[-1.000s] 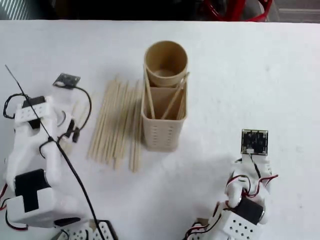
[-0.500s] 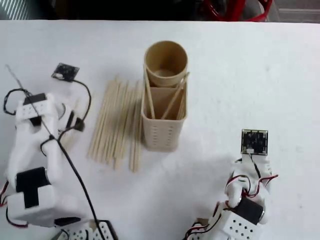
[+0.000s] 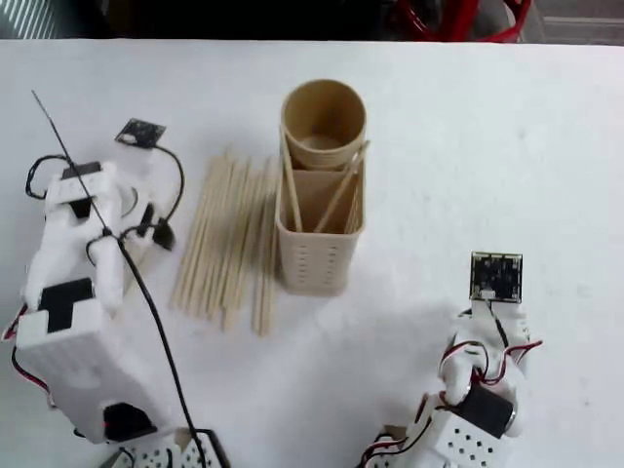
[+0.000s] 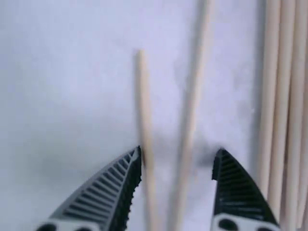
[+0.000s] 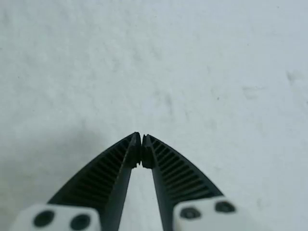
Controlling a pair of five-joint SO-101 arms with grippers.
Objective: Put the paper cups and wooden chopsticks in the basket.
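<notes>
White table (image 3: 507,146) runs under both arms, with a dark strip of room at 12 o'clock. At 9 o'clock the left gripper (image 4: 178,159) hangs low over the surface, jaws spread wide and grasping nothing, with two loose chopsticks (image 4: 191,120) lying between its fingertips. We judge that the chopstick step is in hand, and the next move calls for closing squarely on those thin sticks so they do not roll or slip out. Just toward the centre lies the pile of wooden chopsticks (image 3: 222,244), flat on the table and touching the basket's side. The basket (image 3: 314,265) stands at centre with a few leaning chopsticks (image 3: 336,200) inside. A paper cup (image 3: 323,117) stands upright at its 12 o'clock end; we cannot tell whether it sits inside or just behind. At 5 o'clock the right gripper (image 5: 141,151) is clenched on nothing above bare table.
</notes>
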